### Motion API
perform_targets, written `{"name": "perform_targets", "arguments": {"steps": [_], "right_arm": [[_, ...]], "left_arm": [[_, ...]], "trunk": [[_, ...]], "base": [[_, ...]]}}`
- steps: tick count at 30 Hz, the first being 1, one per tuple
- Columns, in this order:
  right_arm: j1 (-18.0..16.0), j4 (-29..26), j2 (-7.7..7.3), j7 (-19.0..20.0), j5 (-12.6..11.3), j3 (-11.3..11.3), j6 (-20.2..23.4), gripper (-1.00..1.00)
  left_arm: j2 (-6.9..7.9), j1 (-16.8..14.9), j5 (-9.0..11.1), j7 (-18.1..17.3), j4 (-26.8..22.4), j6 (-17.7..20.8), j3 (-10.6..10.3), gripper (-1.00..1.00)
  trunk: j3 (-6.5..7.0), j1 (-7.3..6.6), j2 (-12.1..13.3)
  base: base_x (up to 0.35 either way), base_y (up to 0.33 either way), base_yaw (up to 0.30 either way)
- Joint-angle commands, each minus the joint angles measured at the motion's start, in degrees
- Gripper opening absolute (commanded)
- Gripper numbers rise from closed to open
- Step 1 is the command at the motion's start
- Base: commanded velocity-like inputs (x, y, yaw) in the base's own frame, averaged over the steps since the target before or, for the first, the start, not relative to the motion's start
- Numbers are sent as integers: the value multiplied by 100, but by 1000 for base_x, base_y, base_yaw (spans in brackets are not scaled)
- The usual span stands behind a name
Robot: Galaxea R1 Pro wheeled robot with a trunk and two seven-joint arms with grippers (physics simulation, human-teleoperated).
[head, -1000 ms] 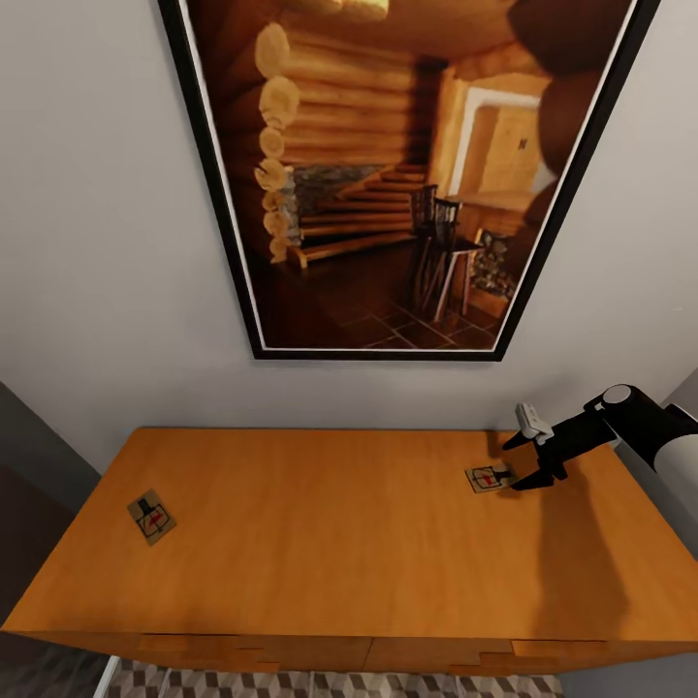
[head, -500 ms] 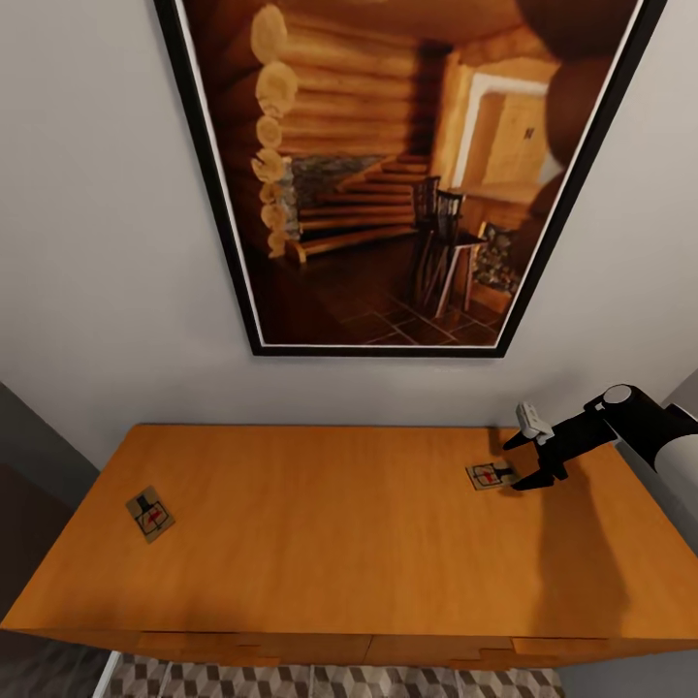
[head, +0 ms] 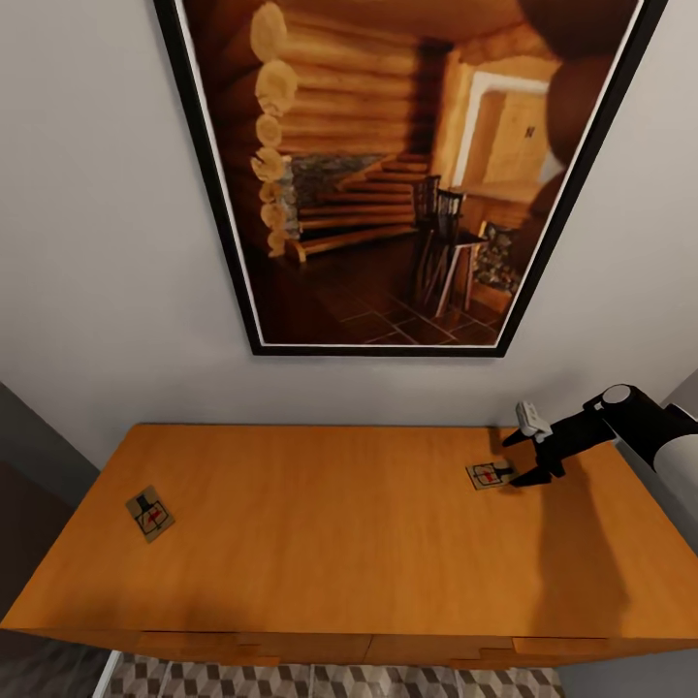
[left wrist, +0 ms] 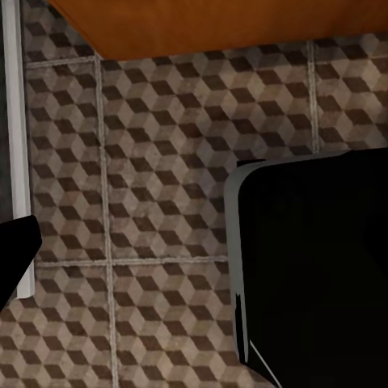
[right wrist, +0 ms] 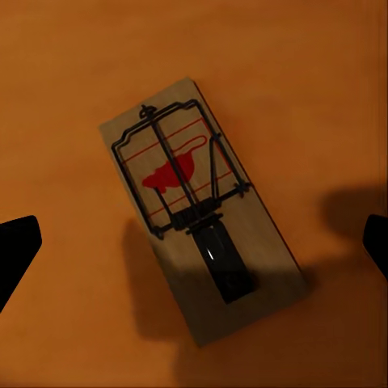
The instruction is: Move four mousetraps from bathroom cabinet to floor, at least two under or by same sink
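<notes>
- The right arm's black two-fingered gripper (head: 523, 458) hangs just above the orange-brown wooden cabinet top (head: 320, 543), jaws spread wide and holding nothing; a mousetrap lies between its fingertips (right wrist: 18, 242).
- That small tan wooden mousetrap (right wrist: 202, 214) lies flat near the top's right rear corner, with a dark wire frame, a black bar and a red mouse mark.
- A second tan mousetrap (head: 151, 514) lies flat near the left edge, well apart from the first.
- The left gripper's opening I cannot tell; its camera faces the brown-and-beige cube-patterned tiled floor (left wrist: 145, 162).
- A black-framed log-cabin picture (head: 388, 165) hangs on the wall above.
</notes>
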Motion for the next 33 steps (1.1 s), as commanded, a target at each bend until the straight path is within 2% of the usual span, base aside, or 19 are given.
{"name": "perform_targets", "arguments": {"steps": [1, 33], "right_arm": [[-2, -9, 2, -12, 52, -21, -60, 100], [-2, -22, 15, -10, 58, -12, -43, 100]], "left_arm": [[-3, -8, 18, 24, 19, -30, -49, 100], [-3, -8, 18, 24, 19, -30, -49, 100]], "trunk": [[-10, 3, -10], [-20, 3, -10]], "base": [[0, 0, 0], [0, 0, 0]]}}
